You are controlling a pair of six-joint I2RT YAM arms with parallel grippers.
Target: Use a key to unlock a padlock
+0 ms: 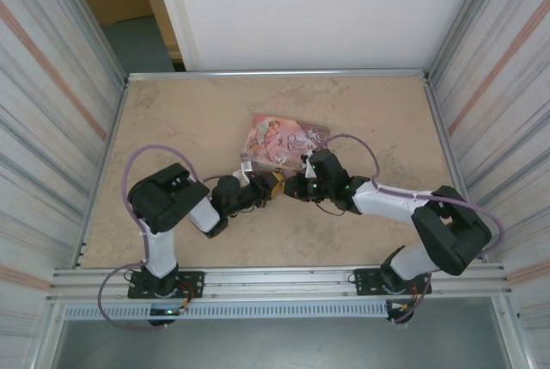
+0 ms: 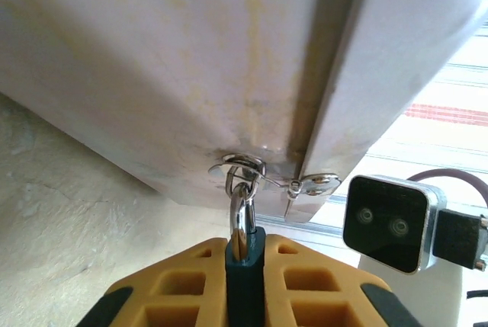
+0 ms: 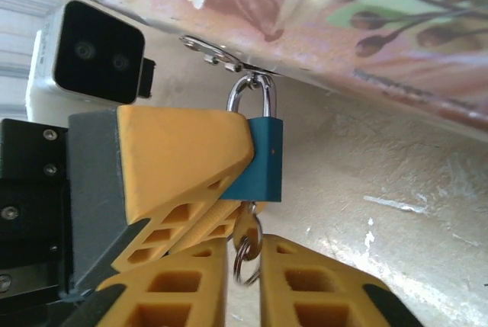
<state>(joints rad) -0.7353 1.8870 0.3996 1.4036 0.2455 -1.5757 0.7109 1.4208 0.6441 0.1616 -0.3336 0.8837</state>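
The small teal padlock (image 3: 264,159) hangs by its silver shackle (image 2: 240,216) from the hasp (image 2: 244,167) on the pink tin's (image 1: 284,139) near edge. My left gripper (image 2: 245,296) is shut on the padlock body (image 2: 245,262), one yellow finger on each side. A key (image 3: 248,228) with a ring (image 3: 245,264) sticks out of the padlock's underside. My right gripper (image 3: 244,281) stands slightly open around the key's head, with a gap showing on its left side. In the top view both grippers (image 1: 268,187) (image 1: 292,187) meet tip to tip just in front of the tin.
The pink illustrated tin (image 3: 343,22) lies flat mid-table, tilted. The beige tabletop (image 1: 189,119) is ringed by a metal rail (image 1: 275,73) and ribbed walls. Each wrist's camera block (image 2: 385,222) (image 3: 95,52) sits close to the other gripper.
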